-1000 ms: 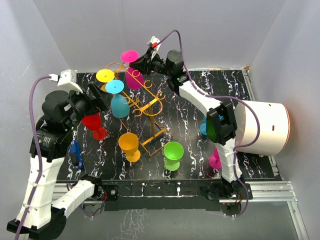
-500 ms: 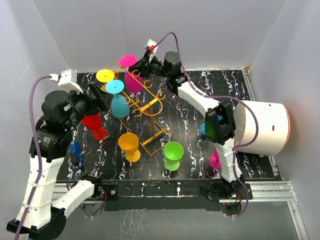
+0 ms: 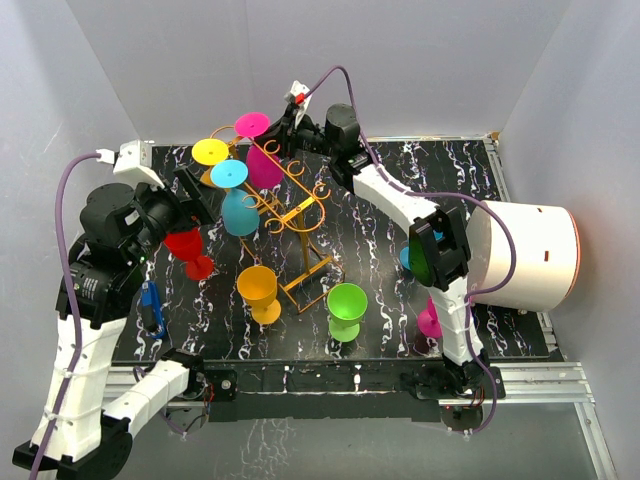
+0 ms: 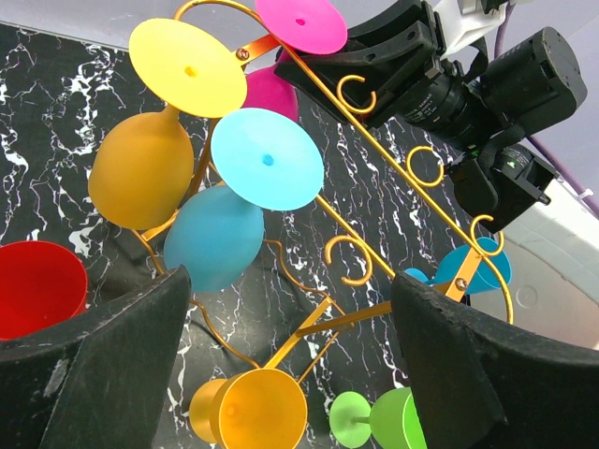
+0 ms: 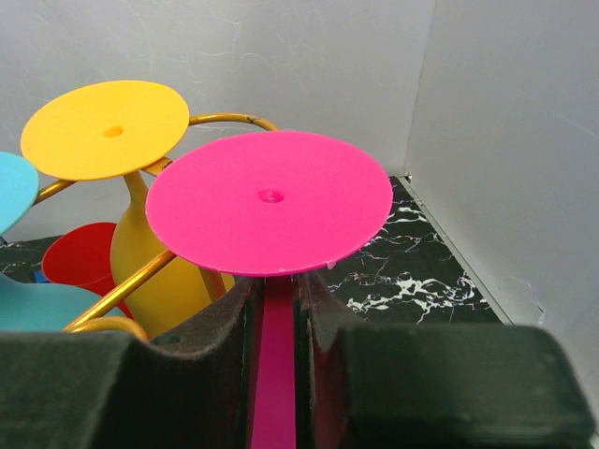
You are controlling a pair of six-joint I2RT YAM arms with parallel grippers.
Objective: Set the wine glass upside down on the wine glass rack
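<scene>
My right pincer (image 5: 273, 309) was clamped on the stem of the magenta wine glass (image 5: 270, 201), which I had inverted, foot up and bowl hanging down, at the top back of the wine glass rack (image 3: 302, 212). In the right wrist view the pink foot sat level just above the pads, with a golden rail curving past on its left. I could not tell whether the foot was resting on the rails or just above them.

Two glasses hung upside down on the rack, a yellow glass (image 4: 187, 67) and a cyan glass (image 4: 265, 159), just beside the magenta one. My left pincer (image 4: 290, 281) stood wide open and empty, near the red glass (image 3: 186, 245) that stood upright on the table (image 3: 430, 180).

I judged this placement nearly finished. What remained was to seat the foot on the rails, let go of the stem and back the right arm away without knocking the neighbours. The red, the orange glass (image 3: 258, 285) and the green glass (image 3: 346, 302) were upright on the table, not yet hung.
</scene>
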